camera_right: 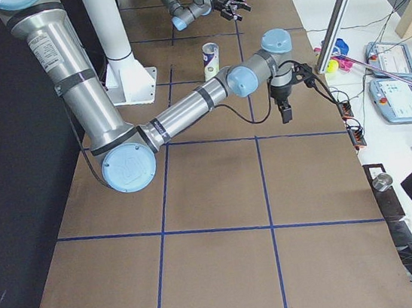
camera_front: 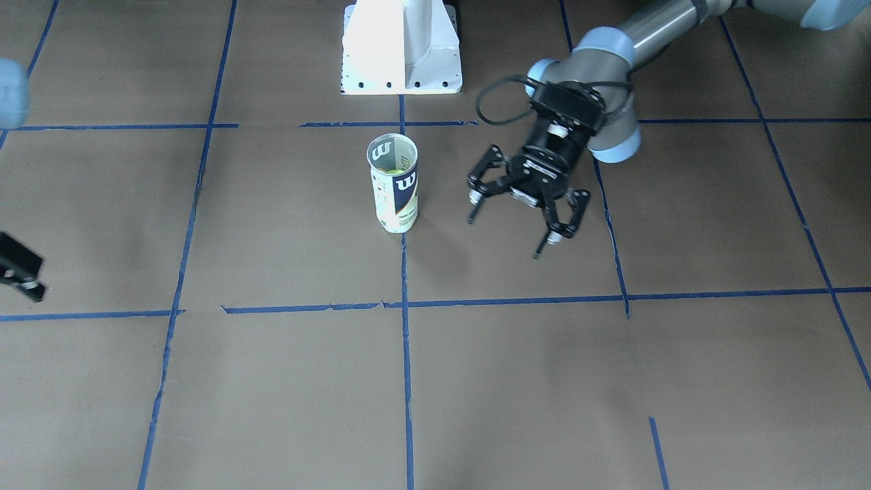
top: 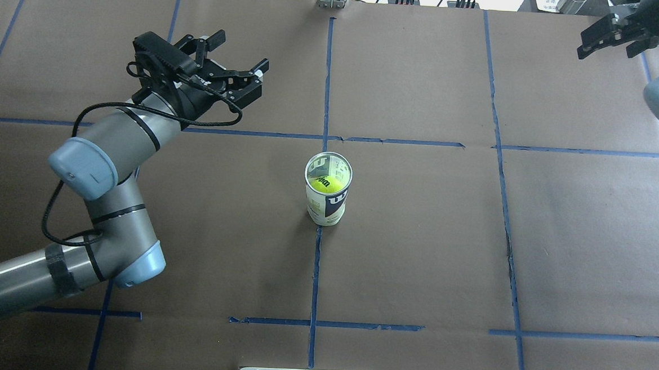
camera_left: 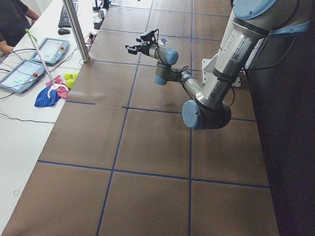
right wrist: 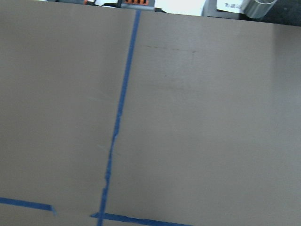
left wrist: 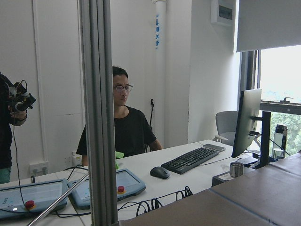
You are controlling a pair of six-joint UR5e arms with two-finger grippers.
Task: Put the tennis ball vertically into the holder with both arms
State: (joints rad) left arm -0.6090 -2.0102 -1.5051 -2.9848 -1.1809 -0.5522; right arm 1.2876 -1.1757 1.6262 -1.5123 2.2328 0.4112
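Holder [top: 327, 203]: clear glossy plastic. Tennis ball [top: 327, 184]: fuzzy felt. Worktop [top: 416, 251]: matt brown paper, blue tape lines [top: 316, 274].

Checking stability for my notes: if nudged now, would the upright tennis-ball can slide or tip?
The holder stands tall and narrow, so it probably tips before sliding. Thin clear plastic with the tennis ball inside, it likely weighs little.

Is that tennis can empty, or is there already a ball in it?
Not empty. The overhead view shows a yellow-green tennis ball inside the can, which stands upright with its top open.
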